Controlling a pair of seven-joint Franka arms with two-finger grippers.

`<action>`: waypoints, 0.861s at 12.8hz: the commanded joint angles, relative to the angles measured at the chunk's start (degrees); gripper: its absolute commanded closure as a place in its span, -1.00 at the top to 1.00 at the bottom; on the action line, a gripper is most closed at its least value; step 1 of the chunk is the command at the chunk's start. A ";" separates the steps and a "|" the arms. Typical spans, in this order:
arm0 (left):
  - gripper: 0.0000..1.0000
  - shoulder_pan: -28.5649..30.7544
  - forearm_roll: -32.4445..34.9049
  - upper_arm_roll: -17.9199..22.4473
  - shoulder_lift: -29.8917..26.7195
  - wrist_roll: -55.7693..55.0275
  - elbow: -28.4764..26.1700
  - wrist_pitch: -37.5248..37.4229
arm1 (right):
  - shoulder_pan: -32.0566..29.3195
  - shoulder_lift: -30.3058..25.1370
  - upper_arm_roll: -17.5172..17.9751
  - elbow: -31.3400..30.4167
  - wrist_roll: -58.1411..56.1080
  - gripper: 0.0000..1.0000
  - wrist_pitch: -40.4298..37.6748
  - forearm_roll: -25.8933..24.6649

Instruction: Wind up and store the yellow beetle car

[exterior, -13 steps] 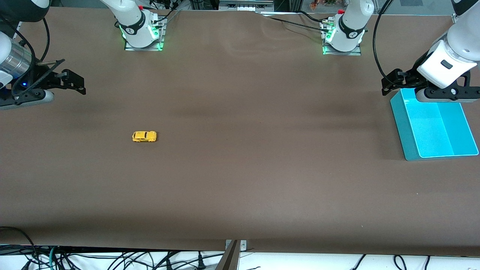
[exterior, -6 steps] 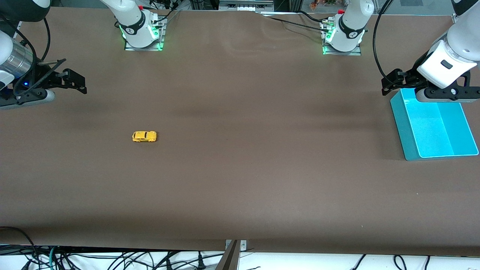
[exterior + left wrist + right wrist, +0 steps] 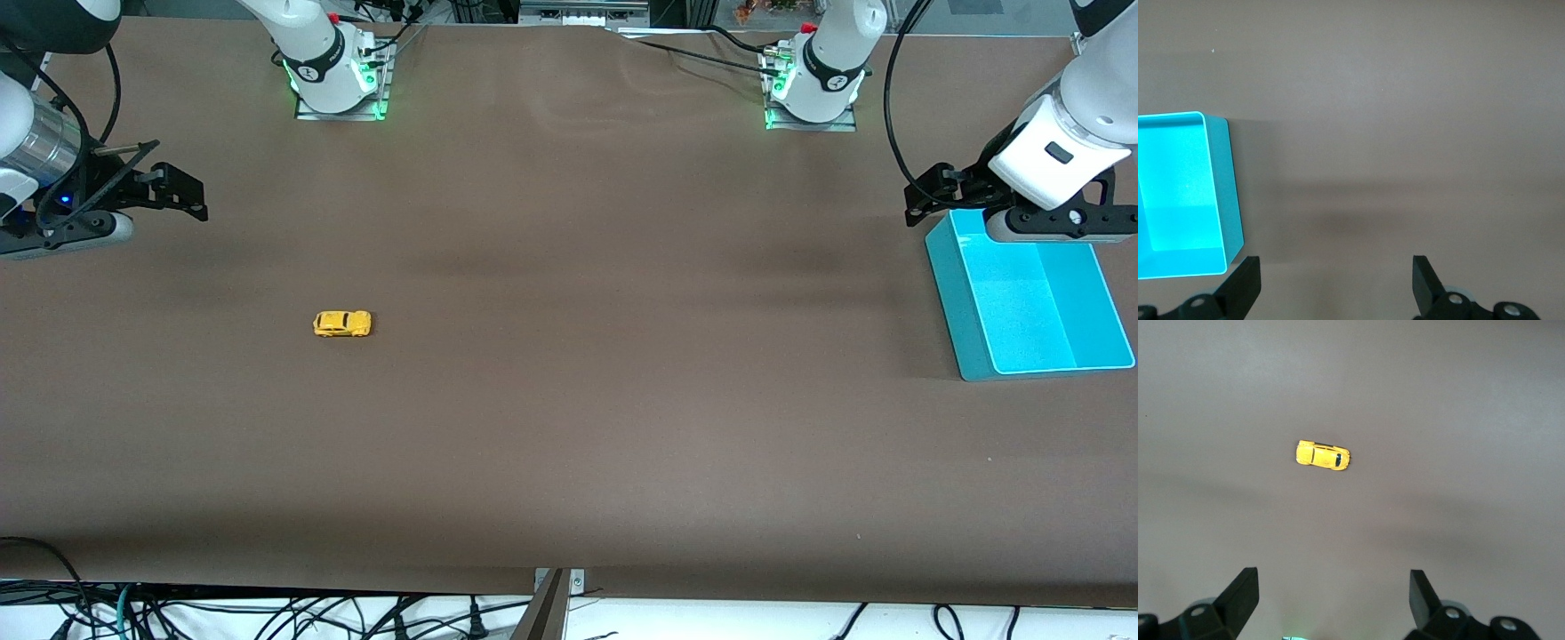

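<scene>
While apart from right hand [image 3: 182,197], yellow beetle car [image 3: 342,324].

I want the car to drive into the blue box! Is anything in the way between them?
No. In the front view, only bare brown table lies between the yellow beetle car and the blue box.

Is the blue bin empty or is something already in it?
Empty. The blue bin shows only its bare turquoise floor in the front and left wrist views, and the yellow beetle car sits out on the table.
</scene>
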 commanded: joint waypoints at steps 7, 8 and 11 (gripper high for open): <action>1.00 -0.16 0.66 0.20 0.46 0.73 1.61 -1.32 | 0.13 0.00 0.20 0.34 1.02 1.00 -0.85 -0.85; 1.00 -0.16 0.66 0.20 0.46 0.74 1.61 -1.32 | 0.13 0.00 0.20 0.34 1.02 1.00 -0.85 -0.85; 1.00 -0.16 0.66 0.20 0.46 0.65 1.61 -1.32 | 0.13 0.00 0.38 -0.19 0.59 1.00 -1.03 -0.49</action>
